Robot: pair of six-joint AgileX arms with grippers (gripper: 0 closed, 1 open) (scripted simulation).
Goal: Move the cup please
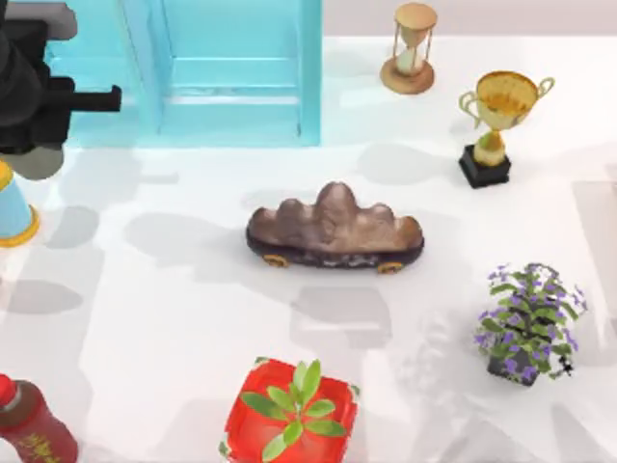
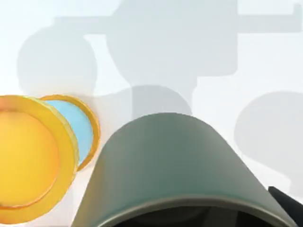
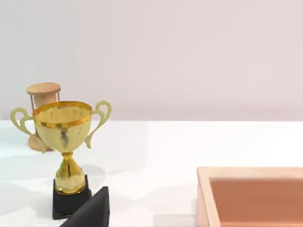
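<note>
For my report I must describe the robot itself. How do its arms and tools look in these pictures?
The left arm looks matte black and blocky from above, at the table's left edge, with a flat bar projecting sideways. I see no markings or cables. In the left wrist view a small black corner of the left tool shows; in the right wrist view the right tool appears as a dark, angular wedge.

A rendered simulation tabletop, not a real room. The white table (image 1: 193, 289) carries unrelated props: trophy (image 1: 498, 125), hourglass (image 1: 412, 48), potted plants (image 1: 528, 323).
</note>
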